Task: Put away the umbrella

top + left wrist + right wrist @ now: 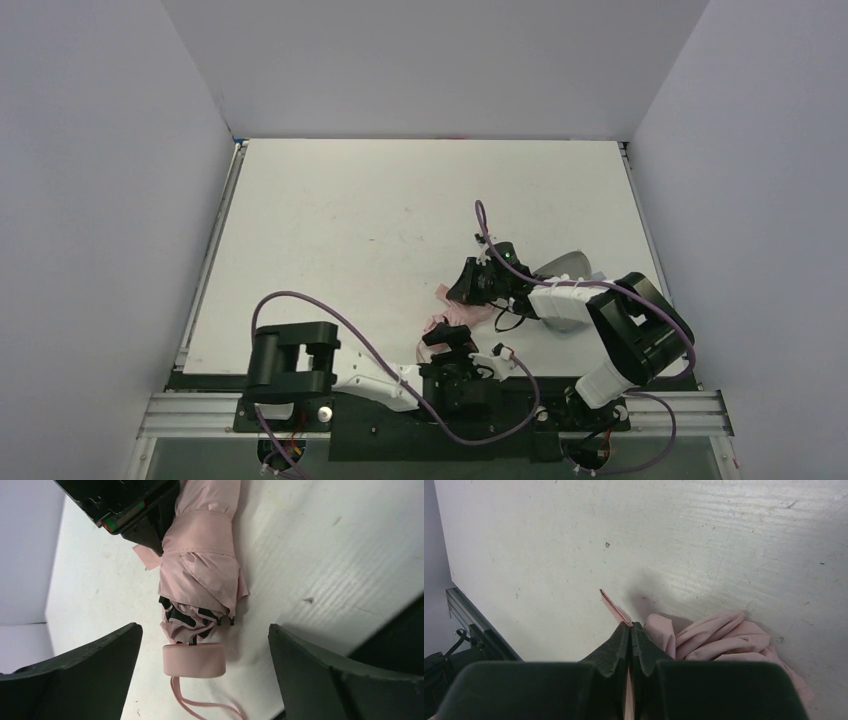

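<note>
Top external view: we look down on a white table [350, 220] between pale grey walls [90, 200]. Both black robot arms reach toward one spot at the lower middle of the frame, close to the table's near edge. There lies the umbrella [452, 316], a small bundle of pale pink cloth, mostly hidden beneath the arms. The left gripper [447, 340] sits just below it in the frame; the right gripper [468, 287] meets its upper end from the right.

Left wrist view: we see the umbrella folded and lying flat on the table, running from the top middle down to the centre. A pink band [200, 532] wraps its middle, and black rib tips [200, 614] poke out of the cloth at its lower end. Below them is the rounded pink handle [194, 659], with a thin strap [175, 689] trailing toward the bottom edge. The left gripper's two dark fingers [90, 670] stand spread wide at the lower left and lower right, the handle between them and touching neither.

Right wrist view: we see the right gripper's fingers pressed together at the lower middle, pinching a thin strip [613, 606] of the umbrella's pink cloth, whose tip pokes out just above them. More crumpled pink cloth lies on the table to the right.
</note>
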Motion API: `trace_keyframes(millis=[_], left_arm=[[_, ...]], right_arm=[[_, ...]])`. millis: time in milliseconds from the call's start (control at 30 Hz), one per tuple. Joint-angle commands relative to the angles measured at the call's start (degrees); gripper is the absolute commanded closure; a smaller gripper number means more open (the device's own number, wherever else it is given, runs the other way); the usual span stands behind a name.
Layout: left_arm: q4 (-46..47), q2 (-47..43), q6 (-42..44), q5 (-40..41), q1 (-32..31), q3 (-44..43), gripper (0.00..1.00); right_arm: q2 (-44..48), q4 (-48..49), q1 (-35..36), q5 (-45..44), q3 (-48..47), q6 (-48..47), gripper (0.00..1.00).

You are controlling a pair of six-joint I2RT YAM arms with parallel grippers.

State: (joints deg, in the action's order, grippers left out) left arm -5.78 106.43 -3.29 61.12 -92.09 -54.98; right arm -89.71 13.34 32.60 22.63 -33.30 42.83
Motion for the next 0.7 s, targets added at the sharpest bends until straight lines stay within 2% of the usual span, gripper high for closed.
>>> trace_keyframes(millis=[0,133,200,300,400,533,667], left_arm=[[-5.3,-8.3,-4.4,-10.8,0.3,0.8,0.02],[-4.3,-16.9,-6.6,-18.7,2.0,3.2,0.03],[-2.5,-21.9,-8.3,-25.4,4.2,5.3,0.03],[1.5,-28.6,-11.4,-38.8,10.4,8.9,0.03],[4.3,-34.4,-16.1,-46.7,16.3,11.9,0.03],[10.3,-36.4,-21.1,-57.1,26.0,15.5,0.02],[16.3,-33.5,-24.7,-66.2,32.8,18.0,0.01]], right_arm=[[-3.0,-7.6,-0.9,-8.7,3.7,-4.0,1.0],[-2.6,-7.3,-0.9,-8.6,4.1,-3.9,1.0],[-2.3,-7.1,-0.9,-8.6,4.2,-3.8,1.0],[-1.8,-6.9,-0.9,-8.4,4.3,-3.8,1.0],[-1.5,-6.6,-0.9,-8.0,4.4,-3.6,1.0],[-1.0,-6.3,-1.0,-7.7,4.3,-3.5,1.0],[-0.8,-6.2,-0.9,-7.2,4.3,-3.5,1.0]])
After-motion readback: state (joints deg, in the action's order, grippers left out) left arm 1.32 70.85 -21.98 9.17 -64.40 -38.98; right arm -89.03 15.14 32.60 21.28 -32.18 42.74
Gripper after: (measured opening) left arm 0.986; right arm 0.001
